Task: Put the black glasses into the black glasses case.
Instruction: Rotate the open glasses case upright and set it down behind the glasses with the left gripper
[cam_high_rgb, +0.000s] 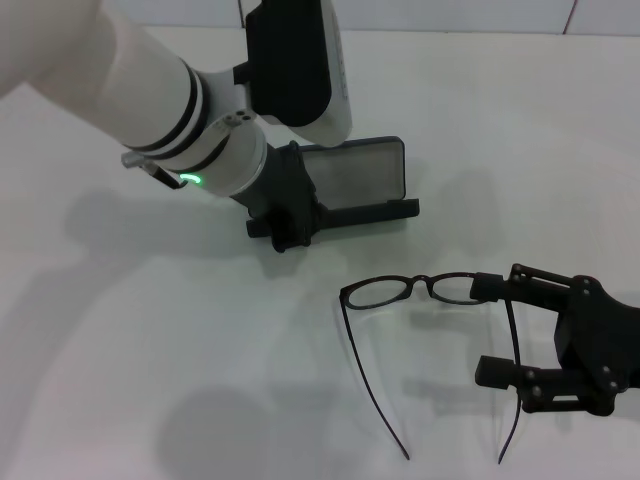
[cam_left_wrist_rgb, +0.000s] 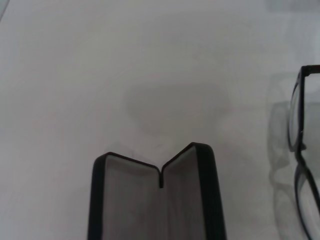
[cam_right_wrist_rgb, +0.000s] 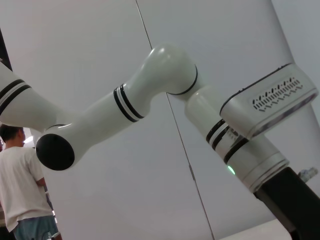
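Black glasses (cam_high_rgb: 420, 300) are below the right gripper (cam_high_rgb: 487, 330), its jaws apart; the black glasses case (cam_high_rgb: 350, 185) lies open beyond them. Closure is best made on the frame, not the lens. Beside the case sits the left gripper (cam_high_rgb: 290, 205); whether its claw is parted cannot be told.

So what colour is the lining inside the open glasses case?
Grey, inside the black glasses case; the left wrist view shows it best.
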